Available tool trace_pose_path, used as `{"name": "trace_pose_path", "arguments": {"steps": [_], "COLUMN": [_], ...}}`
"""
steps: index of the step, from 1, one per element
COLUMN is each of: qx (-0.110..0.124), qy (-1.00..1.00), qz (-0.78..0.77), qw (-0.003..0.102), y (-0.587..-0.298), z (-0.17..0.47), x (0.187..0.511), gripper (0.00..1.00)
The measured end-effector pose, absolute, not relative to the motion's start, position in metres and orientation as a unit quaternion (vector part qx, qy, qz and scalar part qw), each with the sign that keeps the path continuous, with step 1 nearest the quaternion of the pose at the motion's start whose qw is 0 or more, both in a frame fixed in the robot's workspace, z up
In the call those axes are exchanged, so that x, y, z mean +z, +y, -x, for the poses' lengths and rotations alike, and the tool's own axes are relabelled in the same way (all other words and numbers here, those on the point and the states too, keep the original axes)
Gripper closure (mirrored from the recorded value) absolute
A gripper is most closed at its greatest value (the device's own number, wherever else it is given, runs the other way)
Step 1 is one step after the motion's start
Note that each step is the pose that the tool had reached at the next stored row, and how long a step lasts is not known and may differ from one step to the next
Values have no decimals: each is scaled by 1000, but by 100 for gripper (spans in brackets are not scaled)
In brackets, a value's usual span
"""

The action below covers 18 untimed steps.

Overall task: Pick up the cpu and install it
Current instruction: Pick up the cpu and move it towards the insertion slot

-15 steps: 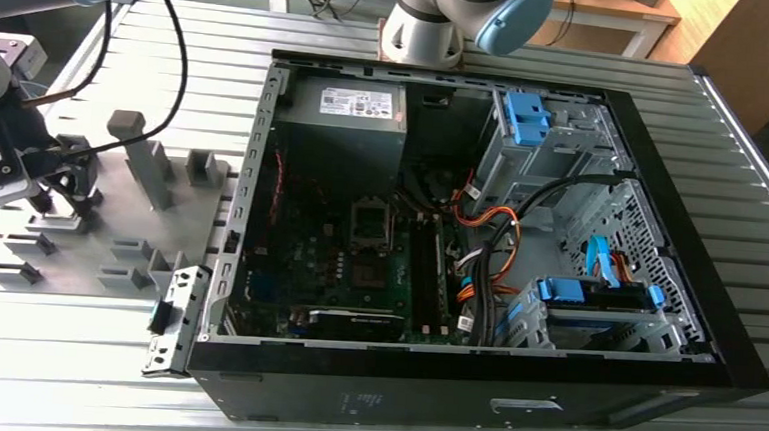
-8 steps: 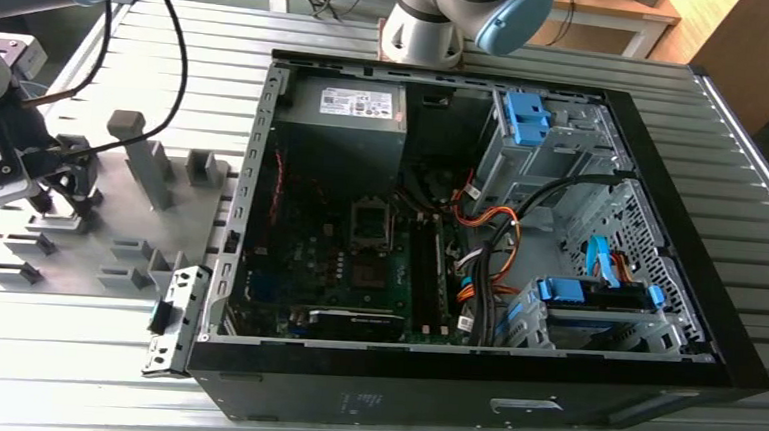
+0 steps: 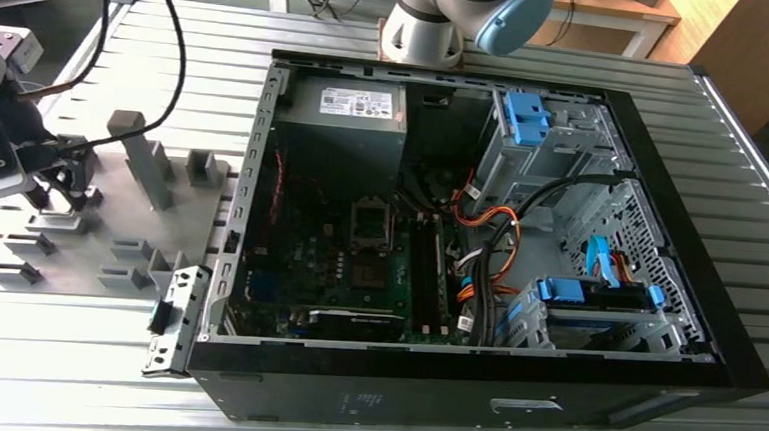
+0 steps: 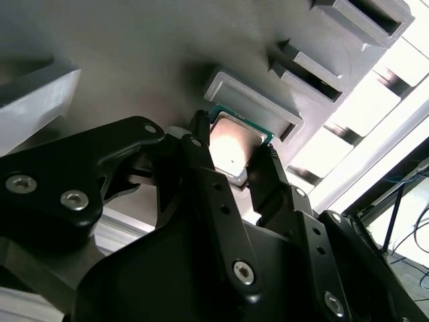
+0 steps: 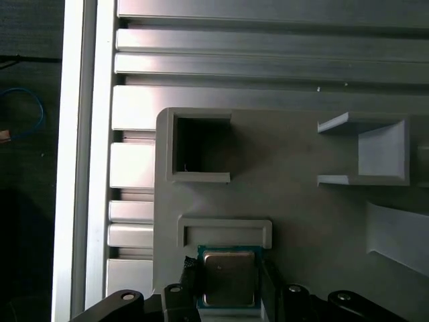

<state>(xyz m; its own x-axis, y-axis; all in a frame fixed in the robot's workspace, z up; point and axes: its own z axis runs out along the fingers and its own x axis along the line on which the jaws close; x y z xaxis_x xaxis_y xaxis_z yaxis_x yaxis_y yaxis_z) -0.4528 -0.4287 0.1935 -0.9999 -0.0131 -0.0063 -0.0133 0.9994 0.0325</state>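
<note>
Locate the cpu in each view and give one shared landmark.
Exterior view: at the end effector, exterior view's left; too small to make out.
First wrist view: cpu clamped in the end effector.
Second wrist view: cpu clamped likewise, beside a shallow tray.
Shared landmark: grey holder plate.

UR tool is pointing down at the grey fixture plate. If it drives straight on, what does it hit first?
Most likely the cpu: it lies right at the tip of the tool, on the grey holder plate. Whether they already touch is unclear.
</note>
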Motion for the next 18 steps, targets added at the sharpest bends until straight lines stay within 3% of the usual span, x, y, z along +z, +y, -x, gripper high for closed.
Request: {"name": "trace_pose_path", "arguments": {"steps": [18], "qx": [16], "qy": [1000], "qz": [7], "qw": [3], "y": [-429], "z": [452], "x": [232], "gripper": [53]}}
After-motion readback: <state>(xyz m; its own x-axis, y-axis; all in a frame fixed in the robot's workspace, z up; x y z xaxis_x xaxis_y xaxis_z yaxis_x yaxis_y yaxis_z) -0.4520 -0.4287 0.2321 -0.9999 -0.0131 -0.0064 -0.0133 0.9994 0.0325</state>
